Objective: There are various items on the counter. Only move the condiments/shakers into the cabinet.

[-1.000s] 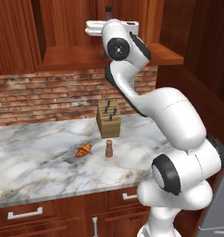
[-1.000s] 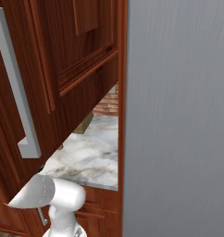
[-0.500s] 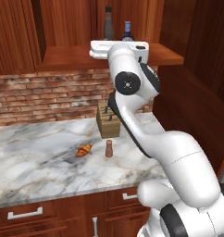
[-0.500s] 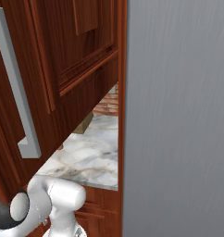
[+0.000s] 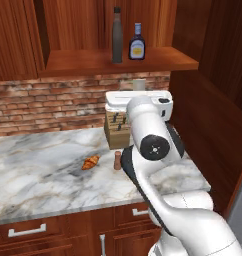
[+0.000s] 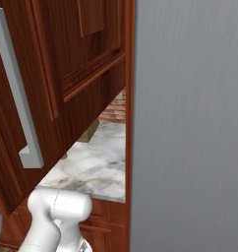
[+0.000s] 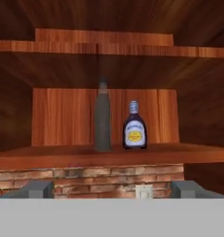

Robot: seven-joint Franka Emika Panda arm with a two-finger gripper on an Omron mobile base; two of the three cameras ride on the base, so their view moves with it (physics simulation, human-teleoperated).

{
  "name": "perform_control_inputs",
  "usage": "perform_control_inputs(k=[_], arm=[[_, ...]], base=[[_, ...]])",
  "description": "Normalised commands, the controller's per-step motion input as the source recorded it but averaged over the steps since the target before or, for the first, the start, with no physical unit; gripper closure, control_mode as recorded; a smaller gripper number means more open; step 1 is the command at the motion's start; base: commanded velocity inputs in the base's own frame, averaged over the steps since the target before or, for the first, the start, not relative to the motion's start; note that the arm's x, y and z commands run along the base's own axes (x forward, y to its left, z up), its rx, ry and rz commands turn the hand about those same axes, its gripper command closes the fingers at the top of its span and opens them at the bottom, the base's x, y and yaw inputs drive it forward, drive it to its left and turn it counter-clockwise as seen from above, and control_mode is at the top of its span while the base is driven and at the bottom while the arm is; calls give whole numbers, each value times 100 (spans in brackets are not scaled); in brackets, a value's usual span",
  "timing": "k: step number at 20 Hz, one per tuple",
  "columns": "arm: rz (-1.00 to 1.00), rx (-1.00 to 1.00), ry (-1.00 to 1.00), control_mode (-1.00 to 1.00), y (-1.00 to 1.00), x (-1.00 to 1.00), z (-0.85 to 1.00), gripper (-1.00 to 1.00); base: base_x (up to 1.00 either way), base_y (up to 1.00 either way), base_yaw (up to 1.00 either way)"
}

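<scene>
Now end effector (image 7: 112, 189) open below shelved blue bottle (image 7: 134, 131).

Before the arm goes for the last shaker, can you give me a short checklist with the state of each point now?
1. Tall dark bottle upright on cabinet shelf: ok.
2. Blue bottle with yellow label upright on the shelf beside it: ok.
3. Claw open and empty: ok.
4. Brown shaker moved into cabinet: not ok, it stands on the counter.
5. Croissant and knife block left on counter: ok.
</scene>
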Motion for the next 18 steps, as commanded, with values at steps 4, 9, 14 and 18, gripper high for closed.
perform_control_inputs(k=[4,9,14,18], arm=[[13,2,37,-100,-4,-99,-99,-100],[19,13,63,-100,-4,-29,-73,-100],[8,14,89,-100,0,39,-8,-100],[0,0,19,-100,0,20,1,-100]], base=[[0,0,0],[0,0,0],[0,0,0],[0,0,0]])
